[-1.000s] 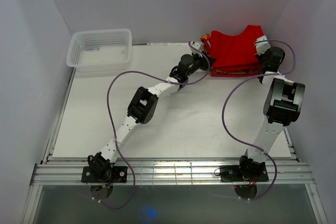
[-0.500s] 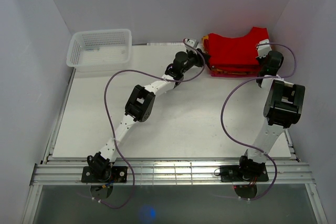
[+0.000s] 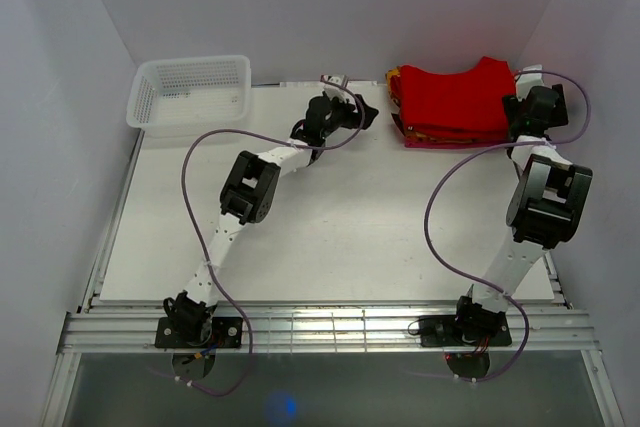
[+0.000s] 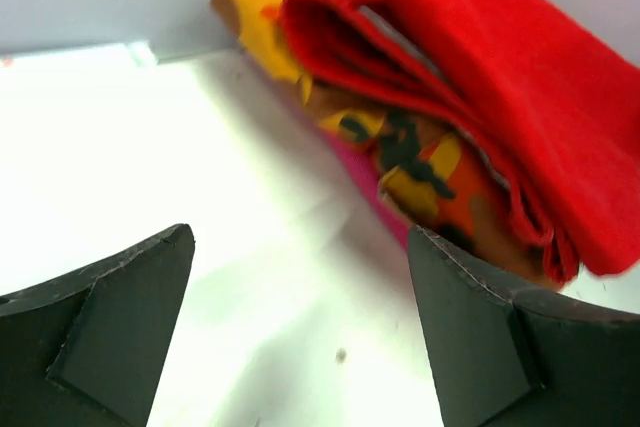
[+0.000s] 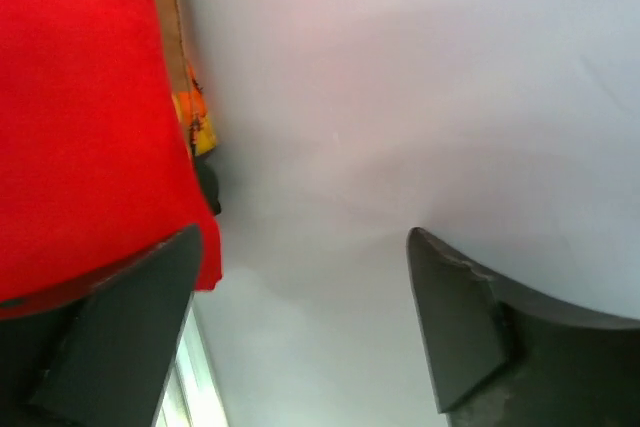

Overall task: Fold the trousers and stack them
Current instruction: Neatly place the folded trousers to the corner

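Note:
The red trousers (image 3: 455,97) lie folded on top of a stack of clothes at the back right of the table (image 3: 330,237). Their folds (image 4: 520,117) sit over a camouflage-patterned garment (image 4: 420,162) and a pink edge (image 4: 375,197). My left gripper (image 3: 368,112) hangs open just left of the stack, apart from it, with only bare table between its fingers (image 4: 300,287). My right gripper (image 3: 524,87) is open at the stack's right end, facing the wall (image 5: 300,277). The red cloth (image 5: 80,117) hangs beside its left finger (image 5: 130,327), not between the two.
A white mesh basket (image 3: 190,92) stands at the back left corner. The side wall (image 3: 590,77) is close to the right arm, and the back wall (image 3: 330,7) runs right behind the stack. Purple cables (image 3: 440,197) loop over both arms.
Both grippers have opened and let go of the red trousers, which now rest on the stack. The left gripper has drawn back to the left; the right one has shifted right, toward the wall.

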Controlling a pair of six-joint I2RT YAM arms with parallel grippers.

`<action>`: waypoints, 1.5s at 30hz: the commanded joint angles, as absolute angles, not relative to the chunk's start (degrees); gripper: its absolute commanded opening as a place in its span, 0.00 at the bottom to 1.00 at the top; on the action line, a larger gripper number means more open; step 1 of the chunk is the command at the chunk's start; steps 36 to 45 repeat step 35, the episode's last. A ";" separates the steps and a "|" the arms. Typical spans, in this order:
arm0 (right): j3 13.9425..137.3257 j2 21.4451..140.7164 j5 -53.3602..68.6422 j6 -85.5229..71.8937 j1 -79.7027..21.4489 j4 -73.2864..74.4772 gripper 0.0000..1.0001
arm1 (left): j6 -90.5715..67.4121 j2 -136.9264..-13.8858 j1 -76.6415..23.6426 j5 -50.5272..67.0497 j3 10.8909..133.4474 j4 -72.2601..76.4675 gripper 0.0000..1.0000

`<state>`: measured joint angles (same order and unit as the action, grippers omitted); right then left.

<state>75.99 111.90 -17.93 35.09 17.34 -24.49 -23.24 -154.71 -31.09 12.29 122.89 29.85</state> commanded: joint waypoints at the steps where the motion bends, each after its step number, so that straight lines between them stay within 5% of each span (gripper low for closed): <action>1: 78.13 105.57 -17.06 32.09 17.31 -20.23 0.94 | -26.71 -138.04 -28.66 15.90 112.47 31.11 0.98; 2: 78.05 104.69 -15.40 31.21 17.31 -18.82 0.99 | -26.63 -135.73 -28.30 16.69 109.45 31.29 0.98; 3: 78.13 103.63 -13.99 30.16 17.40 -16.89 0.90 | -26.02 -133.27 -28.04 18.53 106.47 31.29 0.98; 8: 75.94 94.94 -2.14 25.15 17.14 -2.57 0.90 | -20.84 -119.55 -26.37 22.23 93.62 19.57 0.98; 20: 69.89 76.39 23.80 26.88 16.35 36.09 0.90 | -7.74 -111.54 -13.10 21.99 105.83 -44.35 0.98; 32: 52.13 56.35 22.50 34.36 10.64 40.61 0.90 | 1.76 -82.64 -10.46 16.61 69.19 -40.34 0.98; 45: 51.06 54.41 22.15 32.18 9.84 40.52 0.90 | 1.50 -80.34 -10.46 17.23 67.59 -39.20 0.98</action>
